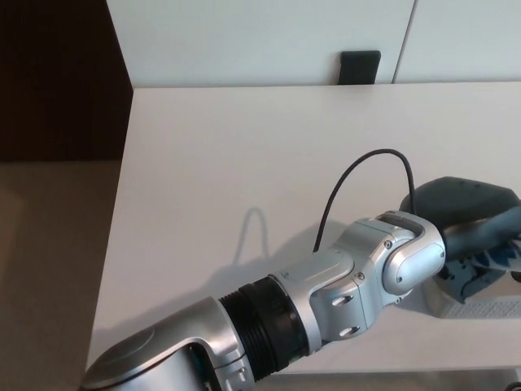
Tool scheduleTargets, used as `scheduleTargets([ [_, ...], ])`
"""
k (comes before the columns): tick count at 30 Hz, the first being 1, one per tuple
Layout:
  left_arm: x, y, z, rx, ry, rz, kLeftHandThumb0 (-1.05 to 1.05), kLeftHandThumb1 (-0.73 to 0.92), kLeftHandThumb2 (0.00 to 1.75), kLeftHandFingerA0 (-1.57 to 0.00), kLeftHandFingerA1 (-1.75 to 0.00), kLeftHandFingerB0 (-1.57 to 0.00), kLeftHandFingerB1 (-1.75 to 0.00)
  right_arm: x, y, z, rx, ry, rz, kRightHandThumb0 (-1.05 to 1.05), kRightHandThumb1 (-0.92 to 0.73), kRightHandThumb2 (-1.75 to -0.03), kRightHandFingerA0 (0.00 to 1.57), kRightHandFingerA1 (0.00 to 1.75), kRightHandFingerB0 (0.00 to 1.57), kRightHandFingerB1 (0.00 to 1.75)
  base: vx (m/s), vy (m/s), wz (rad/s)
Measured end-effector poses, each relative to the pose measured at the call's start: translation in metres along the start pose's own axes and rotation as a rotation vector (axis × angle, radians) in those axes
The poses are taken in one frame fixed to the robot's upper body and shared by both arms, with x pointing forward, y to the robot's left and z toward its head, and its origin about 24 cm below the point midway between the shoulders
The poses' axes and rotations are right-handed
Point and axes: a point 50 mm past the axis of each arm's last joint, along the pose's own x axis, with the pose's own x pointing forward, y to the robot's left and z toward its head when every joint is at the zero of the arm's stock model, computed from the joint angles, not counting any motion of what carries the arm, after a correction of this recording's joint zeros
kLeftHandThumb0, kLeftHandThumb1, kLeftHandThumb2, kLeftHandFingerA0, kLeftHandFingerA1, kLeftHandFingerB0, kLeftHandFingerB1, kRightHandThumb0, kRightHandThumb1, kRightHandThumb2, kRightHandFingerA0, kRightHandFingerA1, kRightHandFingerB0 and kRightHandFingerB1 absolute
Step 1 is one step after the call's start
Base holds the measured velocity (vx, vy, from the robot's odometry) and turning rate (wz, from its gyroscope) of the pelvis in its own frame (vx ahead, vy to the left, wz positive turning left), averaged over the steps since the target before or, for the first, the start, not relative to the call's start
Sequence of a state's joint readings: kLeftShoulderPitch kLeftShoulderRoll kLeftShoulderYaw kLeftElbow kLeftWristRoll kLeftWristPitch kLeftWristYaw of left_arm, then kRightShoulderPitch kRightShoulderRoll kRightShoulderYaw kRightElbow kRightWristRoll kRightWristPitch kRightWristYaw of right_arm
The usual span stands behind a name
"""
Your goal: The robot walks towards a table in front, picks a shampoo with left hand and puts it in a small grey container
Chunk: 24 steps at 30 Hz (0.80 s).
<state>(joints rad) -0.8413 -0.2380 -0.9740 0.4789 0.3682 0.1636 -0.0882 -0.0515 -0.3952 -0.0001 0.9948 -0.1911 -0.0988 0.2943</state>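
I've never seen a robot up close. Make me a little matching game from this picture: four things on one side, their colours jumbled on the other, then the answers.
Things:
1. table
2. cable looping above the wrist
3. left arm, its shell
4. floor beside the table

Colours:
a. silver
b. beige
c. white
d. black

Pairs: 1-c, 2-d, 3-a, 4-b.
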Motion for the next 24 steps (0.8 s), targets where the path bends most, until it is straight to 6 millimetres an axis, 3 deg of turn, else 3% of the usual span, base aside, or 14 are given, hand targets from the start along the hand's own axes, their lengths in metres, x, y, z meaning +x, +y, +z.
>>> scheduleTargets([
  [9, 0.0, -0.001, 0.003, 0.001, -0.014, -0.039, -0.23, 0.92, 1.65, -0.91, -1.75, -0.5, -1.48, 0.0, -0.001, 0.003, -0.007, -0.006, -0.002, -0.47, -0.76, -0.64, 0.66, 0.44, 0.48, 0.38, 0.0, 0.0, 0.0],
  [10, 0.0, -0.001, 0.003, 0.001, -0.014, -0.042, -0.13, 0.92, 1.52, -0.99, -1.75, -0.52, -1.75, 0.0, -0.001, 0.003, -0.008, -0.007, -0.002, -0.47, -0.76, -0.64, 0.66, 0.44, 0.48, 0.38, 0.0, 0.0, 0.0],
  [12, 0.0, -0.001, 0.004, 0.001, -0.016, -0.046, -0.1, 0.92, 1.44, -0.91, -1.75, -0.48, -1.75, 0.0, -0.001, 0.003, -0.01, -0.007, -0.002, -0.47, -0.76, -0.64, 0.66, 0.44, 0.48, 0.38, 0.0, 0.0, 0.0],
  [13, 0.0, -0.001, 0.004, 0.0, -0.018, -0.046, -0.03, 0.87, 1.37, -0.86, -1.11, -0.71, -1.03, 0.0, -0.001, 0.003, -0.011, -0.006, -0.001, -0.47, -0.76, -0.64, 0.66, 0.44, 0.48, 0.38, 0.0, 0.0, 0.0],
  [14, -0.001, 0.0, 0.005, -0.001, -0.021, -0.043, -0.03, 0.87, 1.37, -0.86, -1.11, -0.71, -1.03, 0.0, -0.001, 0.003, -0.011, -0.005, -0.001, -0.47, -0.76, -0.64, 0.66, 0.44, 0.48, 0.38, 0.0, 0.0, 0.0],
  [15, -0.001, 0.002, 0.006, -0.003, -0.025, -0.04, -0.05, 0.92, 1.01, -0.63, -1.75, -0.37, -1.75, 0.0, -0.001, 0.003, -0.012, -0.005, 0.0, -0.47, -0.76, -0.64, 0.66, 0.44, 0.48, 0.38, 0.0, 0.0, 0.0],
  [16, -0.001, 0.004, 0.008, -0.006, -0.034, -0.034, -0.01, 0.78, 0.97, -0.64, -1.75, -0.52, -1.57, 0.0, 0.0, 0.003, -0.013, -0.003, 0.0, -0.47, -0.76, -0.64, 0.66, 0.44, 0.48, 0.38, 0.0, 0.0, 0.0],
  [17, -0.001, 0.006, 0.009, -0.009, -0.041, -0.026, -0.01, 0.78, 0.97, -0.64, -1.75, -0.52, -1.57, 0.0, 0.0, 0.003, -0.014, -0.003, 0.001, -0.47, -0.76, -0.64, 0.66, 0.44, 0.48, 0.38, 0.0, 0.0, 0.0],
  [18, -0.002, 0.009, 0.011, -0.014, -0.047, -0.016, 0.06, 0.64, 0.82, -0.84, -1.57, -0.78, -1.22, 0.0, 0.0, 0.003, -0.014, -0.002, 0.001, -0.47, -0.76, -0.64, 0.66, 0.44, 0.48, 0.38, 0.0, 0.0, 0.0],
  [19, -0.002, 0.012, 0.012, -0.021, -0.054, -0.001, -0.59, 0.35, 0.6, 0.0, 0.0, 0.0, 0.0, 0.0, 0.0, 0.003, -0.015, -0.001, 0.002, 0.03, -0.92, -0.92, 0.0, 0.04, 0.0, 0.01, 0.0, 0.0, 0.0],
  [20, -0.002, 0.014, 0.012, -0.026, -0.057, 0.008, -0.59, 0.35, 0.6, 0.0, 0.0, 0.0, 0.0, 0.0, -0.001, 0.003, -0.01, 0.0, 0.002, 0.03, -0.92, -0.92, 0.0, 0.04, 0.0, 0.01, 0.0, 0.0, 0.0],
  [21, -0.003, 0.017, 0.012, -0.035, -0.058, 0.018, -0.42, 0.41, 0.54, 0.0, 0.0, 0.0, -0.03, 0.0, -0.002, 0.002, 0.033, 0.005, 0.005, -0.55, -0.53, -0.83, 0.58, 0.53, 0.34, 0.45, 0.0, 0.0, 0.0],
  [22, -0.003, 0.02, 0.011, -0.047, -0.056, 0.03, -0.12, 0.43, 0.8, 0.0, 0.0, -0.01, -0.24, 0.0, -0.003, 0.0, 0.041, 0.013, 0.003, -0.38, -0.69, -0.61, 0.62, 0.41, 0.37, 0.32, 0.0, 0.0, 0.0],
  [24, -0.004, 0.026, 0.009, -0.078, -0.054, 0.051, -0.27, 0.43, 0.78, 0.0, 0.0, -0.04, -0.29, 0.0, -0.003, -0.001, 0.031, 0.022, 0.001, -0.49, -0.58, -0.58, 0.6, 0.39, 0.38, 0.33, 0.0, 0.0, 0.0],
])
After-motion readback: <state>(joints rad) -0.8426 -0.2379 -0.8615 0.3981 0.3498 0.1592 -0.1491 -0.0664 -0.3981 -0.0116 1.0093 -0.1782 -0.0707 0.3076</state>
